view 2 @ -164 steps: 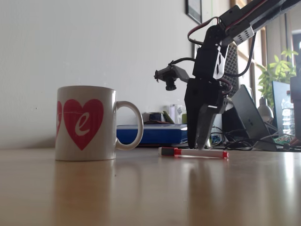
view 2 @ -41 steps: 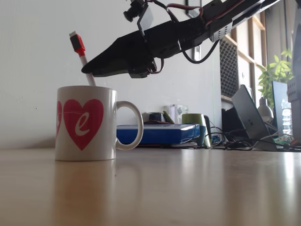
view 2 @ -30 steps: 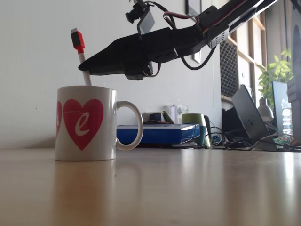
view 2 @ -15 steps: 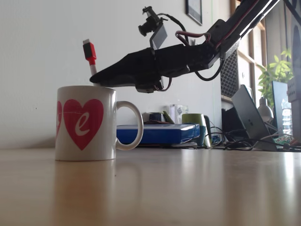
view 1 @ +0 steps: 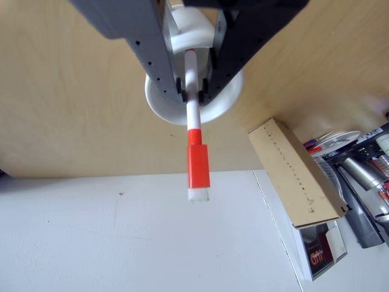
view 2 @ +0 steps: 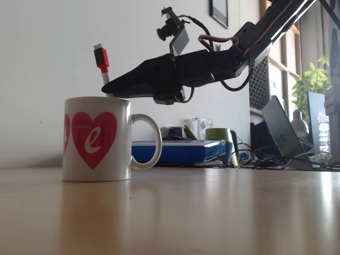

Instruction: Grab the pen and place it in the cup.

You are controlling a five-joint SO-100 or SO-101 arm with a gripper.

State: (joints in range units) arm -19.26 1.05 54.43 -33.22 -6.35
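Fixed view, near to far: bare wooden bench (view 2: 175,218) in front; cup (view 2: 96,139) with a red heart stands near its left edge, handle to the right. Pen (view 2: 103,66) rises out of the cup's mouth, leaning slightly left, red cap uppermost, lower end hidden below the rim. Claw (view 2: 107,90) reaches in from upper right, level just above the rim, closed on the pen's white barrel.

Other view: pen (view 1: 196,131) pinched between the two fingers (view 1: 159,58), cap pointing toward the wall, white rim of the cup (view 1: 164,108) behind the claw (view 1: 192,88).

Versus 0.5 s ago: pen, claw and cup sit almost unchanged. Blue box (view 2: 172,151) and desk clutter lie behind, at the far edge.
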